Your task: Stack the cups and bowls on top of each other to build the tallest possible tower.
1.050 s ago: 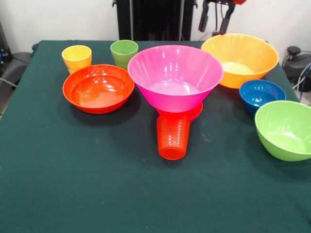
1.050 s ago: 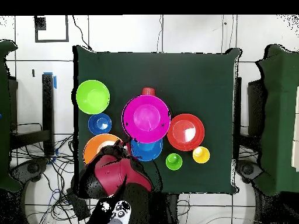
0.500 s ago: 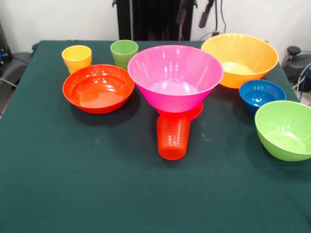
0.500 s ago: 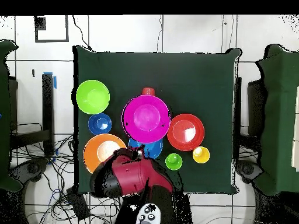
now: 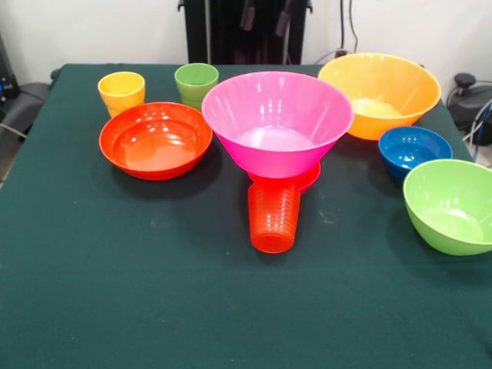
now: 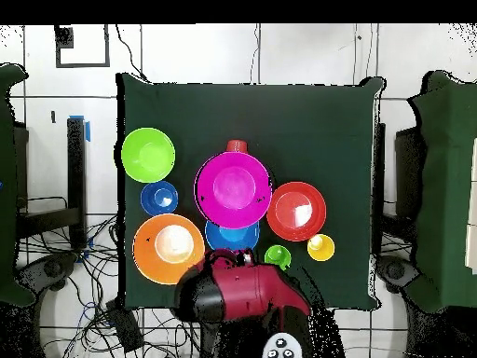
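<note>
At the far edge of the desk [image 5: 115, 307], my fingers [image 5: 264, 15] show as two dark tips hanging apart with nothing between them, above the gap behind the large pink bowl [image 5: 277, 123]. That bowl sits on a small red bowl [image 5: 307, 181] at mid-desk, the ribbed orange-red cup [image 5: 274, 217] just in front. Left are the red-orange bowl [image 5: 155, 140], yellow cup [image 5: 121, 91] and green cup [image 5: 196, 82]; right are the yellow-orange bowl [image 5: 380, 92], dark blue bowl [image 5: 414, 149] and lime bowl [image 5: 450, 204].
</note>
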Controlling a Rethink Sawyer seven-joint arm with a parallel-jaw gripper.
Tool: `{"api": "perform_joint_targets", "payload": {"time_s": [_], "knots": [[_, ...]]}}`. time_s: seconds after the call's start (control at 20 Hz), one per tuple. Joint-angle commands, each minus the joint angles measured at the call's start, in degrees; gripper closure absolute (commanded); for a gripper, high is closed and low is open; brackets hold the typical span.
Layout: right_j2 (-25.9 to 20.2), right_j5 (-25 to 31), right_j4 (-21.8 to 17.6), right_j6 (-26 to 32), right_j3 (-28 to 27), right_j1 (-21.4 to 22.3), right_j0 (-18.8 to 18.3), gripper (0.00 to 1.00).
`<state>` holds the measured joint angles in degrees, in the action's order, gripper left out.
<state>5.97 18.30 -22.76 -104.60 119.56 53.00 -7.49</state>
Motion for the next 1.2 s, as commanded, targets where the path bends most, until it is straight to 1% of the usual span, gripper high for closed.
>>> {"api": "perform_joint_targets", "payload": {"time_s": [0.05,0.15,0.25,0.45,0.6,0.7,0.8,0.95,1.2], "knots": [[-3.56,0.80,-8.41,4.98,6.95,0.04,-4.26,0.00],[-3.73,-1.42,-10.57,4.02,6.98,-1.86,-5.55,0.00],[-3.58,-4.10,-12.91,2.27,6.34,-4.84,-5.98,0.00],[-1.97,-8.43,-16.87,-1.20,4.68,-10.25,-5.43,0.00],[-0.25,-12.02,-18.73,-3.71,3.47,-14.14,-4.74,0.00],[1.49,-15.40,-19.76,-5.35,2.84,-16.45,-3.88,0.00],[3.51,-19.00,-20.19,-6.97,2.47,-18.85,-2.62,0.00],[6.87,-24.09,-19.65,-8.34,1.54,-22.52,-0.16,0.00],[9.44,-28.70,-16.81,-8.14,-0.16,-27.46,2.20,0.00]]}}
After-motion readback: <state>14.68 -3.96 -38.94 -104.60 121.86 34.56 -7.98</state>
